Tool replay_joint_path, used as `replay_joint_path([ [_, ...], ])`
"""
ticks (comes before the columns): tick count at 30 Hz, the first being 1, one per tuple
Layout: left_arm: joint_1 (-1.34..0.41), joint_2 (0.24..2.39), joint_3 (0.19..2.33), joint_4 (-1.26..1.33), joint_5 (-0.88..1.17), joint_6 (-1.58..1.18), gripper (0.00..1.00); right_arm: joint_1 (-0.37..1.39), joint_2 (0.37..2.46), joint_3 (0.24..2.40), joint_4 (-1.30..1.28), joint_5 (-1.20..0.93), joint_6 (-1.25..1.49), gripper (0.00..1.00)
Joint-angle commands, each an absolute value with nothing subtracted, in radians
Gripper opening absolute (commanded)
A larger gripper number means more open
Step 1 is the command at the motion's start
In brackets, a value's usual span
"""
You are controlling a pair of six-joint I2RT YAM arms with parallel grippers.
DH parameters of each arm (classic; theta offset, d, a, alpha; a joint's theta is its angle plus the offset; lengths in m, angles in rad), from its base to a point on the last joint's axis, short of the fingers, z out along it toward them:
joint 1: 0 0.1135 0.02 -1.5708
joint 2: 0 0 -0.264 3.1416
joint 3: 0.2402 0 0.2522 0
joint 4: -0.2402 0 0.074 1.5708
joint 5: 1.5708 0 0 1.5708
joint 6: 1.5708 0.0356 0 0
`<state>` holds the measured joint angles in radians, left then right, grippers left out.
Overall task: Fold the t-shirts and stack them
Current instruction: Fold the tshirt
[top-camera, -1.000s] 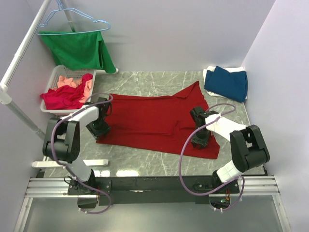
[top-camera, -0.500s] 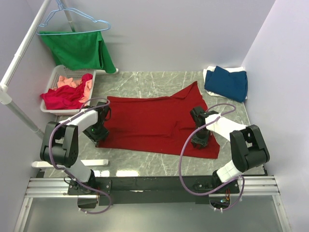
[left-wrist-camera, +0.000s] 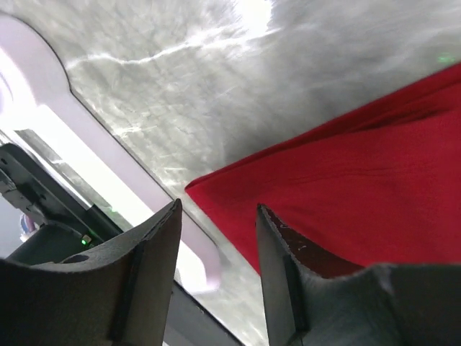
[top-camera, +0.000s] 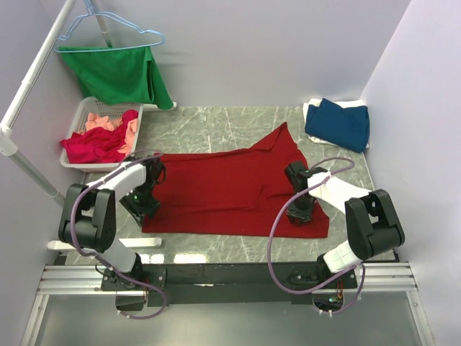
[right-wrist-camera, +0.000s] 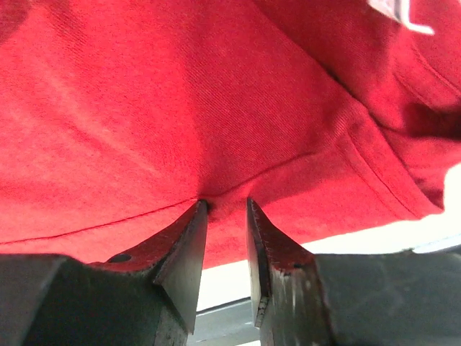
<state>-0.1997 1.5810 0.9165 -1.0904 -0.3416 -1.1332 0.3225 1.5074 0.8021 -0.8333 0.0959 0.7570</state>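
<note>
In the middle of the marble tabletop [top-camera: 216, 124] the big red shirt [top-camera: 220, 191] lies spread flat. At its lower-left corner the left fingers [top-camera: 144, 207] stand apart (the cloth's corner shows in the gap); near its lower-right edge the right fingers [top-camera: 300, 215] stand slightly apart over it.

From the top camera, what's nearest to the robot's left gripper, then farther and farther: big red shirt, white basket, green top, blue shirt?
1. Big red shirt, right beside the left gripper.
2. White basket, back left.
3. Green top, hanging behind the basket.
4. Blue shirt, far right corner.
</note>
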Motion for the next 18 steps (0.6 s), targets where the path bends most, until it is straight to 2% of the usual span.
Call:
replay_joint_path([
  [1,-0.201,1.491,1.080,-1.128,-0.406,-1.076,0.51,0.319,1.450,0.819,-0.966,0.221,0.788,0.35],
  [8,-0.199,1.489,1.247,-0.856,-0.365,-0.936,0.51,0.319,1.416,0.920,-1.006,0.275,0.805,0.35],
  [11,-0.199,1.571,1.299,-0.761,-0.334,-0.916,0.43,0.319,1.430,0.948,-0.994,0.284,0.808,0.35],
  [12,-0.199,1.627,1.322,-0.738,-0.327,-0.898,0.36,0.321,1.433,0.956,-0.983,0.284,0.810,0.35],
  [15,-0.201,1.745,1.379,-0.690,-0.308,-0.882,0.28,0.319,1.459,0.988,-0.966,0.275,0.805,0.35],
  [18,-0.201,1.837,1.420,-0.644,-0.331,-0.867,0.28,0.321,1.488,1.018,-0.947,0.264,0.801,0.34],
])
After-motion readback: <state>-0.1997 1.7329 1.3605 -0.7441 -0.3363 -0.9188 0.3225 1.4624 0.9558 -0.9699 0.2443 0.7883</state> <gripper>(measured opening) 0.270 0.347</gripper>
